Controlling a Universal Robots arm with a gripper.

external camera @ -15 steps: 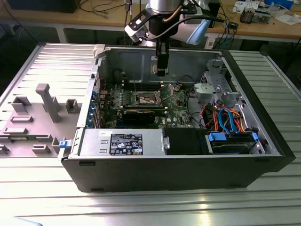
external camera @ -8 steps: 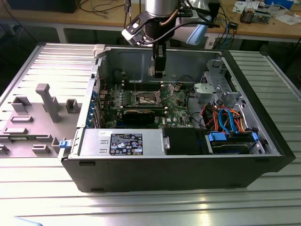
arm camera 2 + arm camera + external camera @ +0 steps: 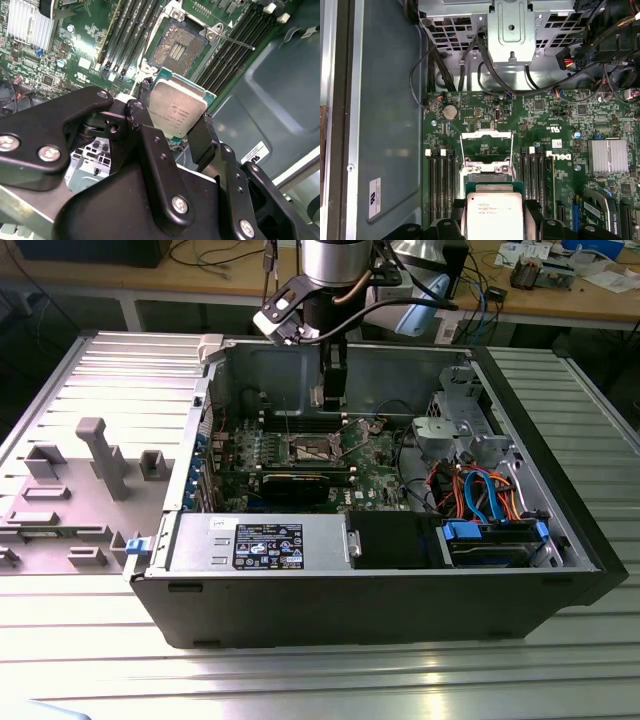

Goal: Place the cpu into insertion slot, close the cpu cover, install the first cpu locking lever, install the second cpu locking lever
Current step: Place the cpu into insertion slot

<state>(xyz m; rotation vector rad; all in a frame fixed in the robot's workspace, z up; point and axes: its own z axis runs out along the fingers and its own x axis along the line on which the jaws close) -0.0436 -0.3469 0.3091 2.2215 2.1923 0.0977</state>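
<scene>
1. The gripper (image 3: 170, 125) is black and built of angular, bolted links. Its 2 fingers (image 3: 202, 141) are drawn in to the width of the cpu (image 3: 179, 107) and pinch it by 2 opposite edges.
2. The cpu is a flat square chip with a matte silvery-grey metal top and a thin green rim. It sits between the fingertips, held clear of the board.
3. Just beyond the fingertips lies the insertion slot (image 3: 177, 47). It is square with a metal rim, and its dark centre is speckled with fine contacts.
4. The cpu cover (image 3: 487, 135), a thin silvery frame with a cut-out centre, is swung up off the slot.
5. A thin wire lever (image 3: 235, 42) juts out beside the slot.
6. Long black memory slots (image 3: 440, 175) flank the slot on the green motherboard (image 3: 560, 125). A ribbed silvery heat sink (image 3: 608, 156) sits further off.
7. In the exterior view the gripper (image 3: 333, 390) hangs inside an open black computer case (image 3: 400, 610).
</scene>
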